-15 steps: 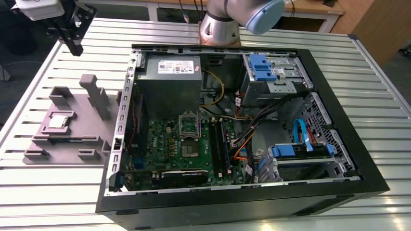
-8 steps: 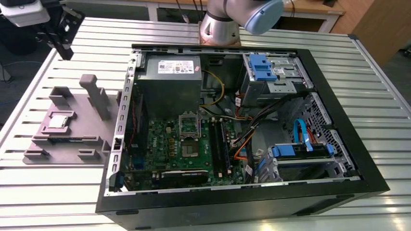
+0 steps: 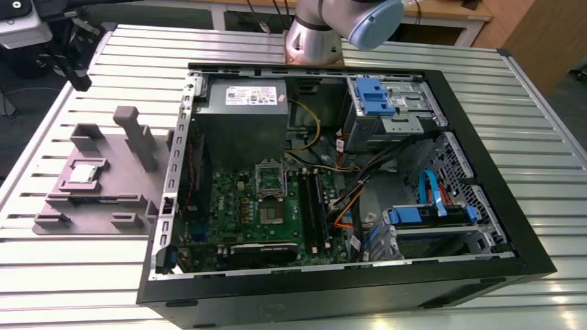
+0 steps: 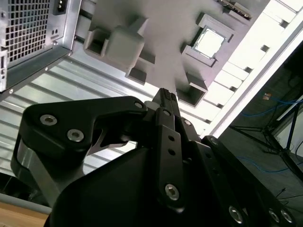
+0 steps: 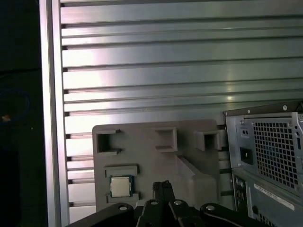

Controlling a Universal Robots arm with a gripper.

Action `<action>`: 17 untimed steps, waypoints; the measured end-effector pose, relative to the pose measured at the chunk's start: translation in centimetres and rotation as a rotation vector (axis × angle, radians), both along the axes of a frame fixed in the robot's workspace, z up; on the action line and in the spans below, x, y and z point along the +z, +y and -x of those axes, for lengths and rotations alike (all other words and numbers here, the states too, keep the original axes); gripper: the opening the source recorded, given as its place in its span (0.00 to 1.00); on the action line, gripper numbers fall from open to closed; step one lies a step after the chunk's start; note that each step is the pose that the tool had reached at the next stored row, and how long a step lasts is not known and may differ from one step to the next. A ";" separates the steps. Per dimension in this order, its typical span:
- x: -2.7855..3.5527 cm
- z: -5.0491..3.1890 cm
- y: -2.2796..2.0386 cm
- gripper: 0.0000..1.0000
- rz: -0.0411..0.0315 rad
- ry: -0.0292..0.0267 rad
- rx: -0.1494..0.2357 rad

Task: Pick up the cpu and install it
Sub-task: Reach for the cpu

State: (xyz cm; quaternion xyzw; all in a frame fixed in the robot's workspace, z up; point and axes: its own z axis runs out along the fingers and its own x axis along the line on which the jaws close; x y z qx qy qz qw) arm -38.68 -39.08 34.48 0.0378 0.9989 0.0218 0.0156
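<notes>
The cpu (image 3: 84, 172), a small square chip with a shiny silver top, lies flat in a recess of the mauve-grey tray (image 3: 110, 184) on the table, to the exterior view's left of the open computer case (image 3: 348, 179). It also appears in both wrist views, as the cpu (image 4: 209, 41) and the cpu (image 5: 121, 185). My gripper (image 4: 164, 94) hangs high above the tray, well clear of the chip. Its black fingers (image 5: 157, 188) are pressed together with nothing between them. The black socket frame (image 3: 272, 177) sits on the green motherboard inside the case.
Upright blocks (image 3: 139, 137) rise from the tray near the cpu. The case wall (image 3: 179, 158) stands between the tray and the motherboard. A power supply (image 3: 243, 96), drive cages and loose cables (image 3: 358, 185) crowd the case. The slatted table's edge (image 5: 52, 118) runs close to the tray.
</notes>
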 end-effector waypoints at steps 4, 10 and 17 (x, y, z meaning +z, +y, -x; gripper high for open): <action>-0.69 0.81 -0.03 0.11 0.0000 0.0002 0.000; -1.48 1.62 -0.06 0.11 0.0000 0.0007 0.000; -1.55 1.66 -0.06 0.11 0.0000 0.0008 0.000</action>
